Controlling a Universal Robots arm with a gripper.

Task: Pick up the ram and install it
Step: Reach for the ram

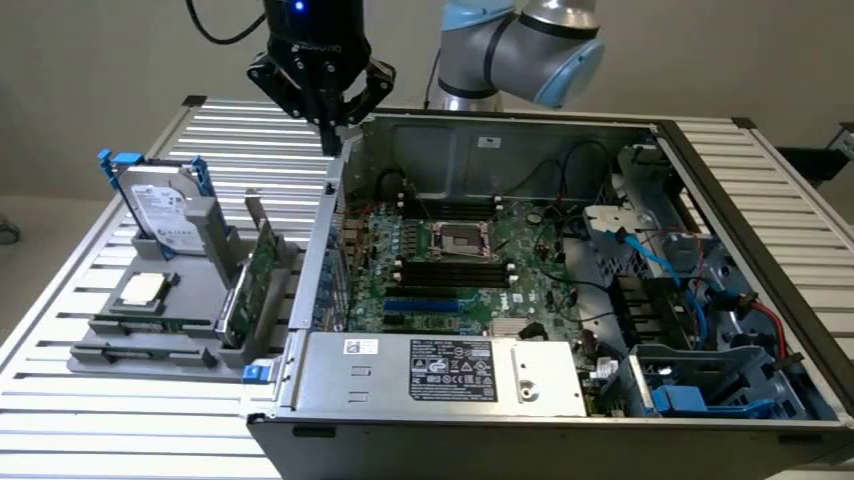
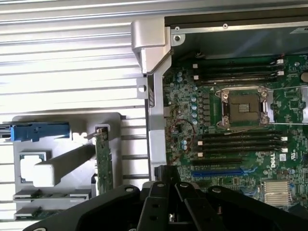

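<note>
Nearest, the open steel case (image 1: 534, 150) shows a boxy silver power supply (image 1: 441, 370) with printed labels. At its nine o'clock, on the ribbed aluminium table (image 1: 80, 430), a grey moulded fixture (image 1: 194, 270) holds the ram (image 1: 160, 325). The ram is a thin green stick lying lengthwise in a slot, just in front of a square metal-capped processor (image 1: 144, 290). Beyond stand a green expansion card (image 1: 260, 270) on edge and a silver hard drive (image 1: 167, 215) with blue rails. Farthest, at the case's eleven o'clock, the black gripper (image 1: 330, 140) hangs over the case wall. Its fingers are pinched together on nothing, well apart from the ram.
</note>
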